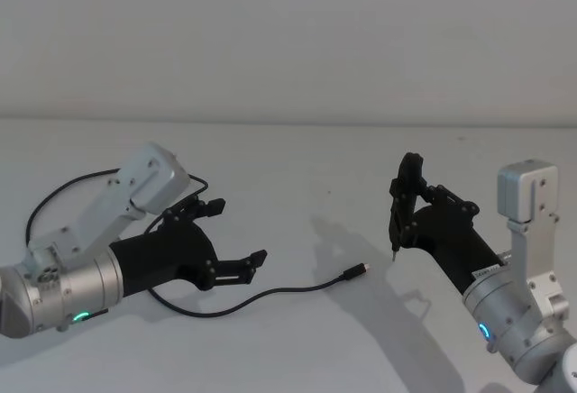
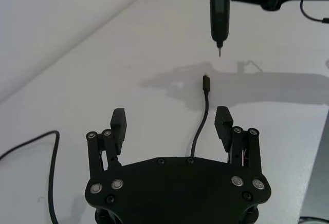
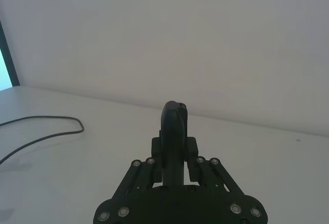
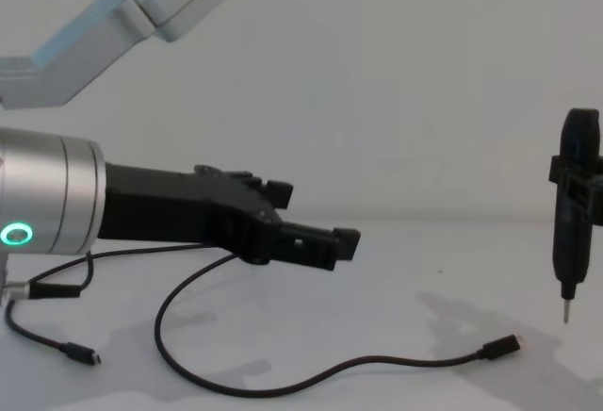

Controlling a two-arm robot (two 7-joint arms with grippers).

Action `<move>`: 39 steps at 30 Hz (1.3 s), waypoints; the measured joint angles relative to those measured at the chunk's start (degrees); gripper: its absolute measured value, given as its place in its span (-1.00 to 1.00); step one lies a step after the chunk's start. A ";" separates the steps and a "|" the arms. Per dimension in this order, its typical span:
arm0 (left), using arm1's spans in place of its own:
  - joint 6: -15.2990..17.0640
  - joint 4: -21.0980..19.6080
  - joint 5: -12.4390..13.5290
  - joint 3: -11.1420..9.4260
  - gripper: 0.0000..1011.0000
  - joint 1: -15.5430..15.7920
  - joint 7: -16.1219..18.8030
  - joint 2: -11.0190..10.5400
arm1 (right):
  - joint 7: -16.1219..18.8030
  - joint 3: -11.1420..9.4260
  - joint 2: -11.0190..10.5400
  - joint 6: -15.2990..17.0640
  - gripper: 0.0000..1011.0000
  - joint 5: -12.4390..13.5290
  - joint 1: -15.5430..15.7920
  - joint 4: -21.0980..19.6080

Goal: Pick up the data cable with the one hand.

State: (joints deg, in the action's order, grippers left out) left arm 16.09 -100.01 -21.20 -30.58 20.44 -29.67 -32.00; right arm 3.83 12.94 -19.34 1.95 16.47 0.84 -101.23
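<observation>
The left hand (image 1: pixel 239 231) hovers, fingers spread wide, over the data cable (image 2: pixel 207 99) lying slack on the tabletop (image 1: pixel 297 186), its plug toward the right hand (image 3: pixel 175 147), which is clamped on a pointed tool (image 4: pixel 573 213). Descending off-line, the fingers could nudge the thin cord aside and close on nothing.
</observation>
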 joint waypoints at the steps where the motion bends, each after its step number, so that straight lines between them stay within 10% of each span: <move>1: 0.53 0.36 -0.21 -0.16 0.98 0.33 -0.33 -0.06 | 0.00 0.00 0.00 0.00 -0.46 0.00 0.00 0.00; 39: 1.78 15.55 4.01 -10.10 0.98 11.44 -6.94 4.73 | 0.00 0.00 0.00 0.00 -0.46 0.00 0.00 0.00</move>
State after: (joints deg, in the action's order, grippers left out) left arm 17.88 -84.46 -17.18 -40.69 31.88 -36.61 -27.27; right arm 3.83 12.94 -19.34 1.95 16.47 0.84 -101.23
